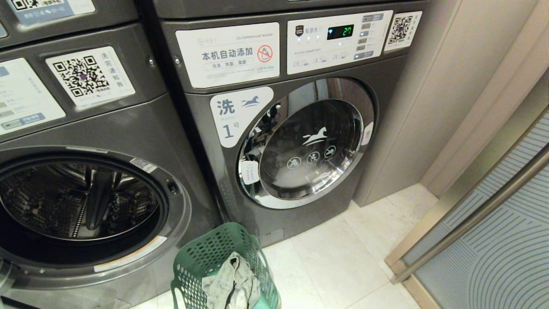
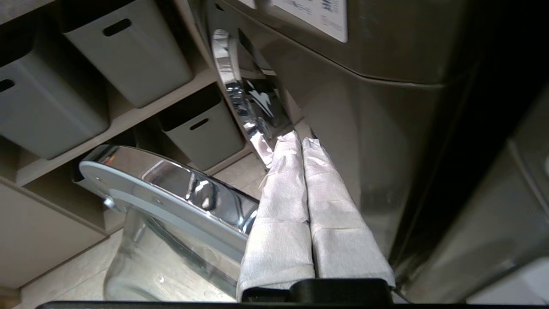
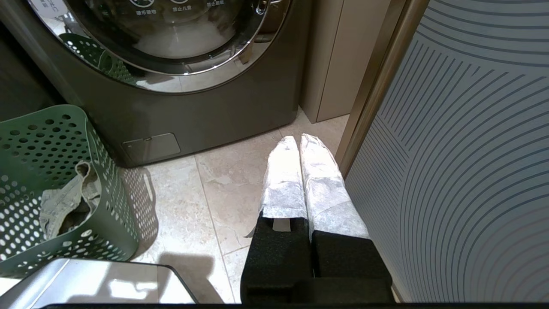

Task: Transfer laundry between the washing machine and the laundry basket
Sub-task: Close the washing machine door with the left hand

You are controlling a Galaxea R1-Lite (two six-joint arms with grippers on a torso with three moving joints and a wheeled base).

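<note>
Two dark grey front-loading washers stand side by side on a pale tiled floor (image 1: 343, 253). The washing machine (image 1: 81, 201) on the left has its door swung open, showing an empty steel drum; the neighbouring machine marked "1" (image 1: 300, 141) is shut.

The laundry basket (image 1: 223, 266), green and perforated, sits on the floor in front of the two machines, just beside the open washer's lower front. The laundry (image 1: 233, 279) lies inside it — a small crumpled bundle of grey-beige cloth, draped against the basket's wall.

The left gripper (image 2: 298, 139) hangs close beside the open washer's front, near its chrome-rimmed door (image 2: 171, 189), fingers pressed together and holding nothing. The right gripper (image 3: 298, 141) is parked low over the floor, likewise closed and empty.

The cloth looks light, soft and limp — likely to sag and trail when lifted. A raised fold near the top of the bundle seems the best place to pinch.
</note>
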